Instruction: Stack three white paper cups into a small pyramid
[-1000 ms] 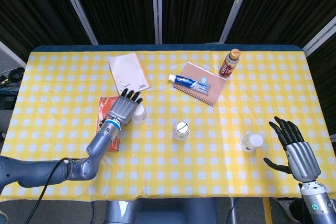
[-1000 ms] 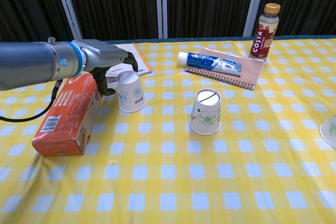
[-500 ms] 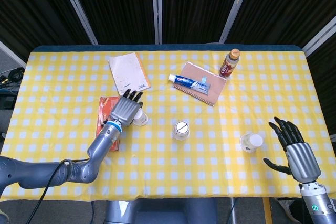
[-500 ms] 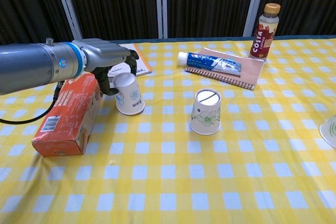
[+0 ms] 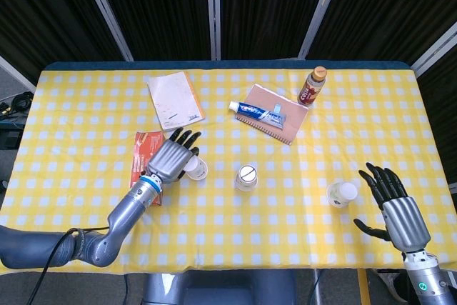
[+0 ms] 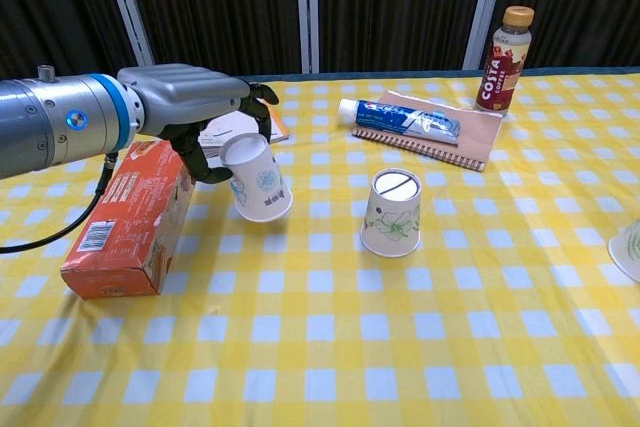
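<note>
Left hand grips a tilted cup — centre cup lies rightward, upside down; right hand spread, empty, beside third cup.

A table in yellow-checked cloth fills the frame. At its centre stands an upturned cup, another cup lower right. An orange box lies left, a booklet upper left, a bottle upper right.

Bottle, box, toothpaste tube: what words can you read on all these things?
"COSTA": on the bottle, "COFFEE" under it.
Toothpaste tube: print too blurred to read.
Orange box: label and barcode too small.
Booklet: small marks, unreadable.
Cups: flower pictures and small dark lettering.
</note>
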Controlling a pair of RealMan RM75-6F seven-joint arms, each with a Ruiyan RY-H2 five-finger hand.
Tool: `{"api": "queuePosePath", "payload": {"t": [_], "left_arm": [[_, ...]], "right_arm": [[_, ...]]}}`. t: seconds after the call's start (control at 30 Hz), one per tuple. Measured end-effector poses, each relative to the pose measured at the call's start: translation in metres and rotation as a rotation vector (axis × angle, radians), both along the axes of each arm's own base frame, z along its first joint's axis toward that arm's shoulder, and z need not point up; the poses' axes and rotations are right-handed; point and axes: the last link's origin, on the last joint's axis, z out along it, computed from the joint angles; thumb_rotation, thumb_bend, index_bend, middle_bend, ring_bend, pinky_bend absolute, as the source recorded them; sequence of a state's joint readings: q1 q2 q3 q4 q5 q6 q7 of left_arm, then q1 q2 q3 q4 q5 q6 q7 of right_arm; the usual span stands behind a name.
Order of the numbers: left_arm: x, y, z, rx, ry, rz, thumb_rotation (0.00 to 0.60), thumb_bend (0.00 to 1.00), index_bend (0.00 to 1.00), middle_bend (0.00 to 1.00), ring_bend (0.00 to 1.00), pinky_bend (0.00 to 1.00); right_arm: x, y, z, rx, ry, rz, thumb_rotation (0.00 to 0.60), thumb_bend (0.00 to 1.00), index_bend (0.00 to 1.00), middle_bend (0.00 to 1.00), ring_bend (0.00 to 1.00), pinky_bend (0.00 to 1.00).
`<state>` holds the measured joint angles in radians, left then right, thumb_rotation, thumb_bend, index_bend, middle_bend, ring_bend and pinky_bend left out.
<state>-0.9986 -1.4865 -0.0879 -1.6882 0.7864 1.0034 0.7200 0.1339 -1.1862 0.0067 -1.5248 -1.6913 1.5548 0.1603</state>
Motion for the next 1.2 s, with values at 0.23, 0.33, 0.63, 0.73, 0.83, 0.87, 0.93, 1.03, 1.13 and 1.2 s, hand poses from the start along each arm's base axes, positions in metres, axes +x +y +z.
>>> {"api": "queuePosePath", "payload": {"t": [0.23, 0.33, 0.63, 0.73, 0.83, 0.87, 0.93, 1.03, 1.13, 1.2], "left_arm": [[0.013, -0.009, -0.016, -0.023, -0.025, -0.036, 0.6, 0.44, 0.43, 0.0, 0.0, 0.0], [0.021, -0.011, -0.024, -0.032, -0.034, -0.05, 0.6, 0.44, 0.43, 0.0, 0.0, 0.0], [0.043, -0.012, -0.045, -0.041, -0.046, -0.064, 0.6, 0.44, 0.43, 0.0, 0.0, 0.0], [0.049, -0.01, -0.05, -0.039, -0.049, -0.06, 0.6, 0.42, 0.4, 0.0, 0.0, 0.0], [0.053, -0.01, -0.054, -0.046, -0.05, -0.049, 0.6, 0.41, 0.35, 0.0, 0.0, 0.0], [0.053, -0.01, -0.055, -0.046, -0.043, -0.052, 0.6, 0.4, 0.33, 0.0, 0.0, 0.0], [0.054, -0.01, -0.057, -0.044, -0.035, -0.055, 0.6, 0.4, 0.3, 0.0, 0.0, 0.0], [0.055, -0.012, -0.059, -0.054, -0.041, -0.052, 0.6, 0.37, 0.18, 0.0, 0.0, 0.0], [0.054, -0.015, -0.058, -0.059, -0.043, -0.053, 0.6, 0.34, 0.09, 0.0, 0.0, 0.0], [0.052, -0.016, -0.055, -0.054, -0.038, -0.053, 0.6, 0.34, 0.07, 0.0, 0.0, 0.0]], "right_arm": [[-0.001, -0.001, 0.001, -0.001, -0.013, -0.003, 0.6, 0.04, 0.04, 0.0, 0.0, 0.0], [-0.001, -0.002, 0.002, 0.001, -0.017, -0.006, 0.6, 0.04, 0.04, 0.0, 0.0, 0.0], [-0.004, -0.003, 0.009, -0.003, -0.045, -0.012, 0.6, 0.04, 0.04, 0.0, 0.0, 0.0], [-0.004, -0.003, 0.01, -0.005, -0.049, -0.012, 0.6, 0.04, 0.04, 0.0, 0.0, 0.0], [-0.005, -0.003, 0.012, -0.007, -0.055, -0.013, 0.6, 0.04, 0.04, 0.0, 0.0, 0.0], [-0.005, -0.003, 0.012, -0.008, -0.055, -0.014, 0.6, 0.04, 0.04, 0.0, 0.0, 0.0], [-0.005, -0.003, 0.013, -0.009, -0.056, -0.014, 0.6, 0.04, 0.04, 0.0, 0.0, 0.0], [-0.005, -0.003, 0.013, -0.008, -0.054, -0.011, 0.6, 0.04, 0.04, 0.0, 0.0, 0.0], [-0.004, -0.003, 0.012, -0.01, -0.051, -0.01, 0.6, 0.04, 0.04, 0.0, 0.0, 0.0], [-0.004, -0.002, 0.012, -0.01, -0.048, -0.009, 0.6, 0.04, 0.04, 0.0, 0.0, 0.0]]}}
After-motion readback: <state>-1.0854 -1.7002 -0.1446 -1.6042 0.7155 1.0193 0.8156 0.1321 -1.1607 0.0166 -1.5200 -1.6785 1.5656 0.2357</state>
